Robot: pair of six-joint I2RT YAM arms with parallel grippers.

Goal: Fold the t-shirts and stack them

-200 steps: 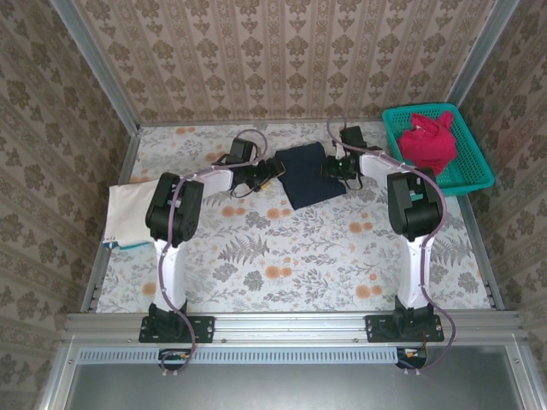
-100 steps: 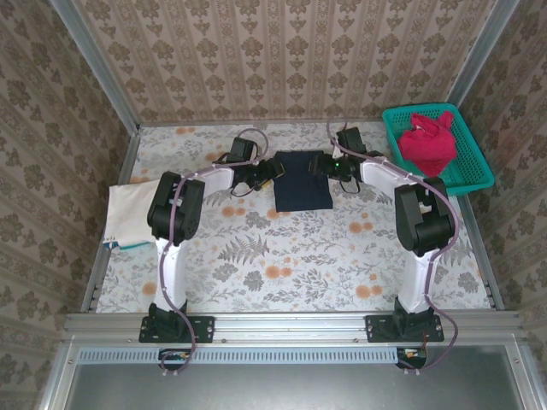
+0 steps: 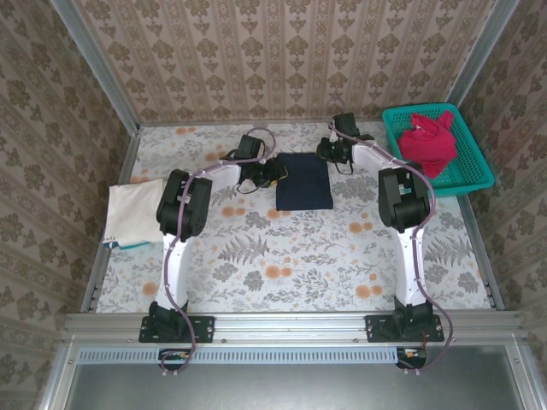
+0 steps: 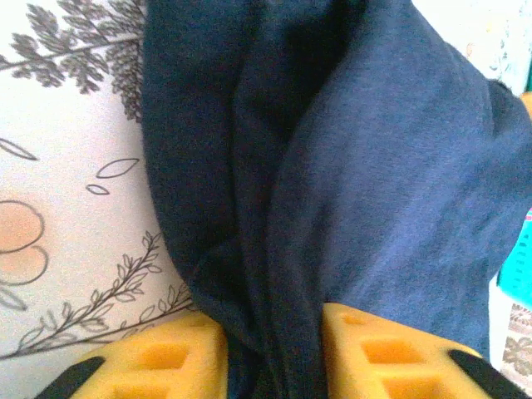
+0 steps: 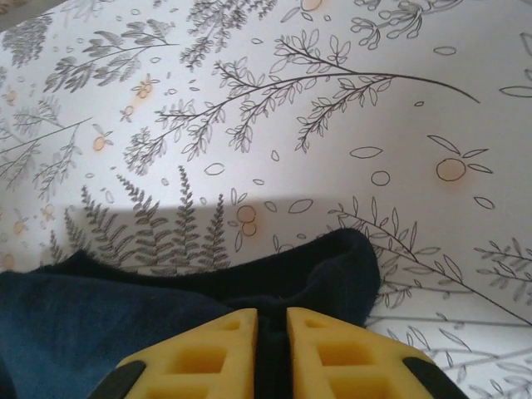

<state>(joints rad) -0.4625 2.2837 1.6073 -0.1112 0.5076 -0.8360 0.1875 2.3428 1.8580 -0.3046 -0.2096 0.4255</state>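
The dark navy t-shirt lies folded into a rectangle at the middle of the far half of the table. My left gripper is at its left edge, closing on a bunched ridge of navy t-shirt that stands between the yellow fingers. My right gripper is at the far right corner, its yellow fingers nearly together with a thin fold of navy t-shirt pinched between them. The cream-white t-shirt lies folded at the table's left edge. The bright red t-shirt is heaped in the basket.
The teal mesh basket stands at the far right corner of the table. The floral tablecloth covers the table, and metal rails and patterned walls close it in on three sides.
The navy t-shirt went from skewed to a squared rectangle. The right gripper moved from its right side to its far right corner. The right gripper closed onto the cloth, and the left is still closing.
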